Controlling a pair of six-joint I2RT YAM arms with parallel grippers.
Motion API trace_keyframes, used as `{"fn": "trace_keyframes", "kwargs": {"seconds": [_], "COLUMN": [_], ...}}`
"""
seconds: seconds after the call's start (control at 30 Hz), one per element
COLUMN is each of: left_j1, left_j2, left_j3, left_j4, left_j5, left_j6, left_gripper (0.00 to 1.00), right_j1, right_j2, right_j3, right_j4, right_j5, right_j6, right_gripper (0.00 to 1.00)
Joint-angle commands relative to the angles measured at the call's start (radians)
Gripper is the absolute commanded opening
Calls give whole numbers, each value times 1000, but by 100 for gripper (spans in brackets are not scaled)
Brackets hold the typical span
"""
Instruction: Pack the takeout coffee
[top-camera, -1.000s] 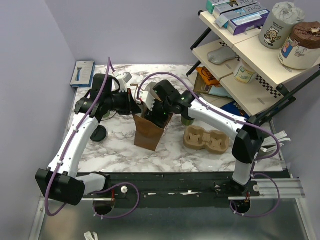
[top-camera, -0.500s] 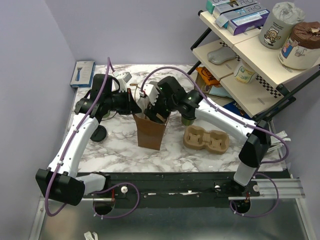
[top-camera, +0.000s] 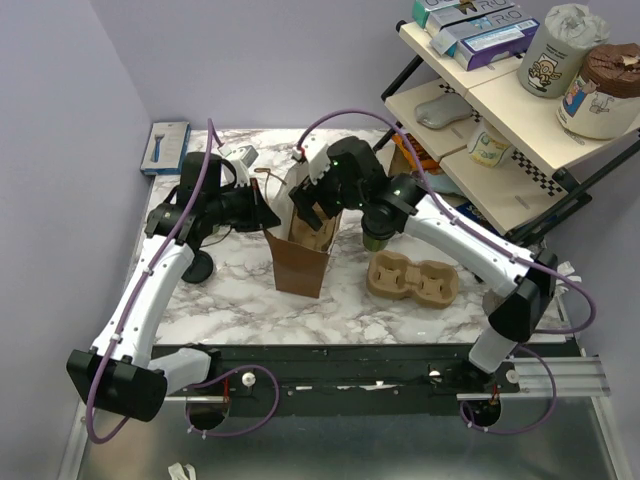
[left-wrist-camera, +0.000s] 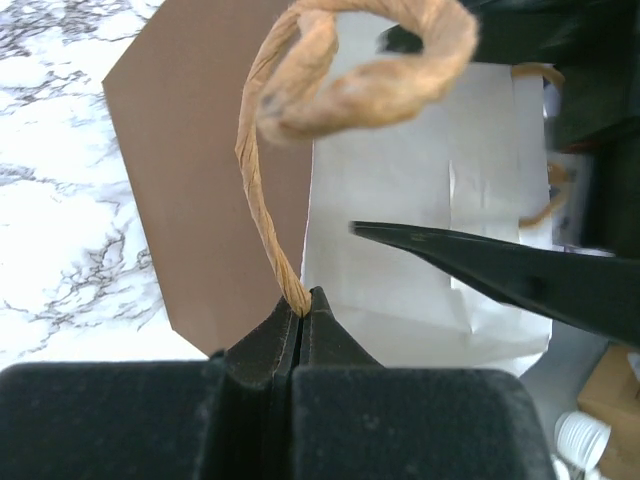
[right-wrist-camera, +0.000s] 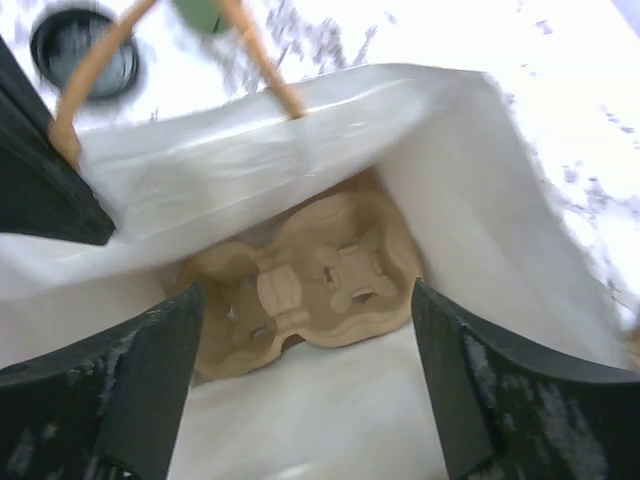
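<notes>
The brown paper bag stands mid-table, its white lining showing in the right wrist view. My left gripper is shut on the bag's twisted paper handle, with its jaws pressed together. Over the bag's mouth my right gripper hangs open and empty. A pulp cup tray lies on the bag's floor. The takeout coffee, showing its black lid, stands on the table right of the bag, partly behind my right arm.
A second pulp cup tray lies right of the bag. The coffee's green cup stands under my right arm. A shelf rack fills the back right, with snack packets below it. A blue box sits back left.
My right gripper has risen out of the bag to its mouth and opened wider. The bag has gone from tilted to more upright. The left gripper keeps its hold on the handle.
</notes>
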Motion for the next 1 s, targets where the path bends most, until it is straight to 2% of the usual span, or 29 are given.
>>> {"fn": "trace_keyframes", "kwargs": {"seconds": [0.0, 0.23, 0.33, 0.43, 0.53, 0.63, 0.77, 0.97], "left_j1": [-10, -49, -58, -58, -59, -59, -61, -61], "left_j2": [-41, -86, -92, -75, -75, -80, -57, -37], "left_j3": [-21, -48, -61, -73, -84, -110, -87, -87], "left_j4": [56, 110, 106, 93, 104, 132, 116, 141], "left_j5": [-99, -228, -332, -384, -407, -447, -461, -438], "left_j6": [-75, -187, -254, -293, -329, -360, -363, -380], "left_gripper": [0, 0, 0, 0, 0, 0, 0, 0], "right_j1": [7, 6, 6, 7, 6, 7, 6, 9], "right_j2": [-150, -212, -213, -196, -135, -80, 1, 92], "right_j3": [64, 36, 46, 75, 144, 161, 191, 231], "right_j4": [118, 280, 286, 229, 52, -68, -123, -187], "right_j5": [128, 130, 200, 431, 498, 449, 262, 216], "right_j6": [119, 272, 335, 382, 436, 497, 530, 498], "right_gripper": [98, 100, 100, 100, 100, 100, 99, 96]}}
